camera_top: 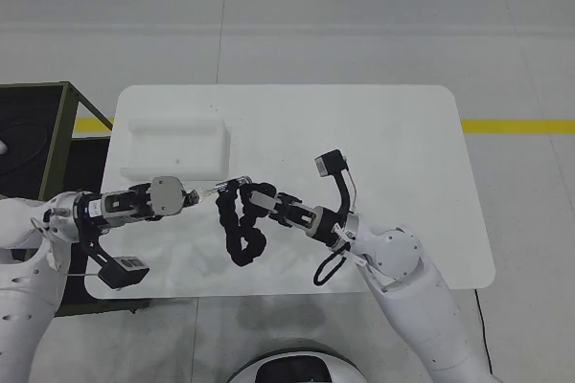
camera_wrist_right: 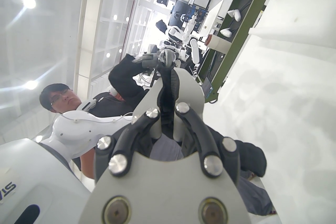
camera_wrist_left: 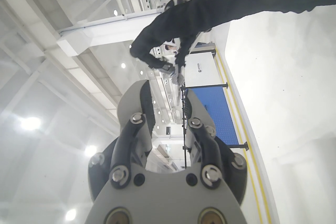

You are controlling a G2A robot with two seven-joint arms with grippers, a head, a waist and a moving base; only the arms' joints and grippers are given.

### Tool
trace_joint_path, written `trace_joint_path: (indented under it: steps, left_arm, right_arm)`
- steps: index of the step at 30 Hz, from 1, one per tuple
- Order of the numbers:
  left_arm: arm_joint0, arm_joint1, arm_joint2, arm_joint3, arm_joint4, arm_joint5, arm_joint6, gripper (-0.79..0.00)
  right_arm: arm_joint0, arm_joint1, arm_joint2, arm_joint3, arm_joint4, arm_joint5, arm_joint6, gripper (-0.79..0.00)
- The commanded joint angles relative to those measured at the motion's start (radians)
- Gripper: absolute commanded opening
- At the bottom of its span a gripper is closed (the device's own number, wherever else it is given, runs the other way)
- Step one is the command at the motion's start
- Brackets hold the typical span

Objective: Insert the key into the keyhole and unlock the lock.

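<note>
Lock: black, fabric-sleeved, looped

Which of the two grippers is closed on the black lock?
The right gripper: its fingers are shut on the black lock. The left gripper is open and holds nothing, facing the lock's end.

The white table bears a white foam tray at far left and a black lock mid-front.

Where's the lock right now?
In the top view the black cable lock sits left of centre toward the table's robot-side edge, between the grippers: the right gripper clamps it, and the left gripper is close beside its end.
</note>
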Motion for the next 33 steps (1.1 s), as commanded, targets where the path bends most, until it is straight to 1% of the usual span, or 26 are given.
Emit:
trace_joint_path:
  steps: [1,3,11,13,14,16,19,20,22,24,26,28,29,30,32,33]
  left_arm:
    - [0.006,-0.001,-0.002,0.032,-0.07,-0.043,-0.012,0.0]
    - [0.01,-0.002,0.002,0.055,-0.113,-0.085,-0.021,0.0]
    - [0.01,-0.002,0.002,0.055,-0.113,-0.085,-0.021,0.0]
    - [0.01,-0.002,0.002,0.055,-0.113,-0.085,-0.021,0.0]
    - [0.016,-0.003,0.004,0.053,-0.134,-0.118,-0.045,0.0]
    - [0.003,0.001,-0.006,0.047,-0.184,-0.23,-0.062,0.0]
    - [-0.045,0.009,-0.019,0.102,-0.314,-0.475,-0.058,0.0]
    - [-0.066,0.012,-0.014,0.13,-0.357,-0.573,-0.049,0.0]
    - [-0.099,0.021,0.023,0.159,-0.454,-0.679,-0.137,0.0]
    - [-0.119,0.033,0.068,0.172,-0.615,-0.797,-0.255,0.0]
    - [-0.133,0.046,0.122,0.165,-0.821,-0.936,-0.394,0.0]
    - [-0.149,0.058,0.148,0.164,-0.98,-1.062,-0.52,0.0]
    - [-0.147,0.064,0.166,0.165,-1.028,-1.086,-0.545,0.0]
    - [-0.137,0.071,0.195,0.171,-1.051,-1.086,-0.545,0.0]
    - [-0.119,0.088,0.264,0.196,-1.16,-1.086,-0.547,0.0]
    - [-0.119,0.099,0.302,0.192,-1.212,-1.086,-0.571,0.0]
  right_arm:
    - [-0.008,0.001,0.004,-0.003,0.004,-0.005,-0.017,-0.785]
    - [-0.013,0.002,0.007,-0.006,0.001,-0.003,-0.021,-0.785]
    - [-0.015,0.002,0.007,-0.009,0.004,-0.007,-0.025,-0.785]
    - [-0.035,0.004,0.009,-0.019,-0.021,-0.005,-0.045,-0.785]
    - [-0.04,0.005,0.009,-0.023,-0.026,-0.005,-0.048,-0.785]
    - [-0.044,0.007,0.01,-0.031,-0.038,-0.011,-0.044,-0.785]
    - [-0.053,0.012,0.018,-0.046,-0.06,-0.02,-0.041,-0.785]
    - [-0.058,0.013,0.023,-0.053,-0.061,-0.02,-0.042,-0.785]
    - [-0.065,0.016,0.032,-0.064,-0.071,-0.021,-0.04,-0.785]
    - [-0.071,0.018,0.04,-0.076,-0.096,-0.016,-0.039,-0.785]
    - [-0.077,0.02,0.043,-0.089,-0.11,-0.008,-0.036,-0.785]
    - [-0.08,0.022,0.046,-0.097,-0.122,-0.003,-0.038,-0.785]
    - [-0.081,0.022,0.047,-0.101,-0.129,-0.001,-0.04,-0.785]
    - [-0.081,0.022,0.047,-0.103,-0.134,0.0,-0.043,-0.785]
    - [-0.079,0.022,0.045,-0.103,-0.132,0.008,-0.043,-0.785]
    - [-0.077,0.023,0.045,-0.104,-0.135,0.006,-0.043,-0.785]
